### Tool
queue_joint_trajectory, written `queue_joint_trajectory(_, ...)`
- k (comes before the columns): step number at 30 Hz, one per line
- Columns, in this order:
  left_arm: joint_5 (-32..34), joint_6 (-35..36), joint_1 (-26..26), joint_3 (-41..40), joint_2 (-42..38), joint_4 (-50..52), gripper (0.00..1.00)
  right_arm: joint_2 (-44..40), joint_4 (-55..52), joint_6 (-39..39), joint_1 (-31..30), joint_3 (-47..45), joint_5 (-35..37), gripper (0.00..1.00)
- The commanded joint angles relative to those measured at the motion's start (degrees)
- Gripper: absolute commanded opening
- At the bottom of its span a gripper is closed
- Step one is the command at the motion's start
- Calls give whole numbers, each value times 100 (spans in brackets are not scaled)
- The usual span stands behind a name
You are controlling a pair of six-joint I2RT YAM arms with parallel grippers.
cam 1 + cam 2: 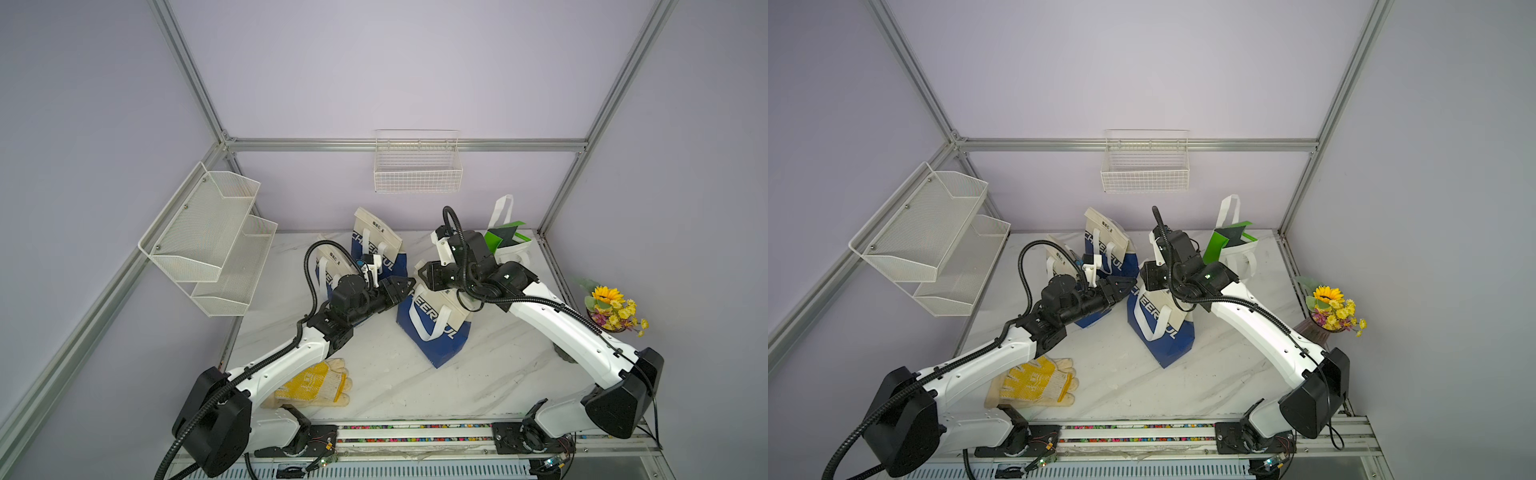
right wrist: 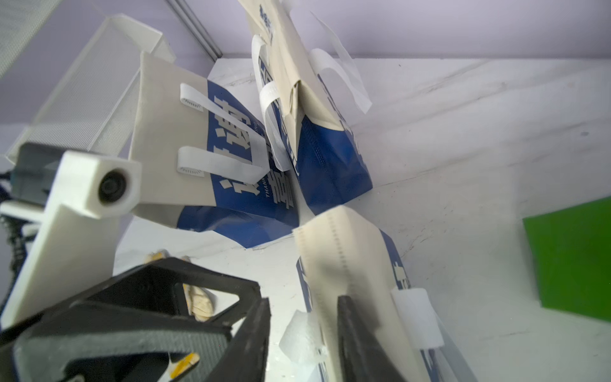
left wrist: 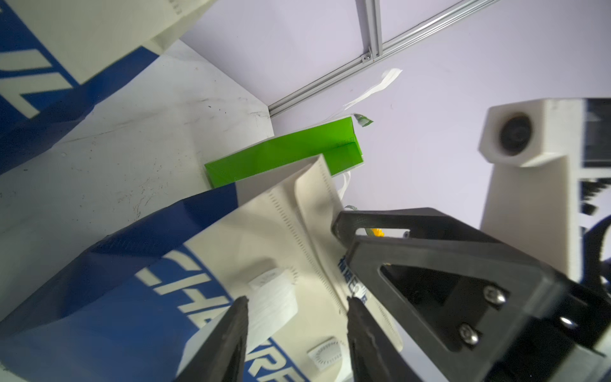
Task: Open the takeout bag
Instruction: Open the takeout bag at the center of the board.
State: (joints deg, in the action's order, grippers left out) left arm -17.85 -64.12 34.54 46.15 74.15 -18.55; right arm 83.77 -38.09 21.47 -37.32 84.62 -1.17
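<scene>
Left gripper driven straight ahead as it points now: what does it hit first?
Probably the cream top of the near bag, between the open jaws of the left gripper; the right gripper sits just behind it.

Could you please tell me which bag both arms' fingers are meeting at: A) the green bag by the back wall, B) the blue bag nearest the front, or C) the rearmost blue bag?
B: in a top view the left fingers and right fingers meet at the top edge of the front blue bag.
</scene>
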Motion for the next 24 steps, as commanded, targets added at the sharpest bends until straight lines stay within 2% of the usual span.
queue_joint_trajectory(1,-148,-263,-96,84,52,-761,48,-194,66,40,23,-43,-76,47)
queue_joint_trajectory(8,-91,-332,-169,71,4,-960,48,-363,-196,-94,32,125,421,52)
queue_joint_trajectory(14,-129,-242,-170,197,73,-756,48,-149,-275,-127,118,223,465,55)
queue_joint_trajectory(18,-148,-242,-168,263,118,-747,48,26,-239,-148,146,196,-102,43)
queue_joint_trajectory(21,-162,-246,-172,336,182,-746,48,-67,-149,-117,146,36,-232,33)
queue_joint_trajectory(24,-224,-268,-172,416,251,-756,48,-210,-103,-62,146,-118,-369,31)
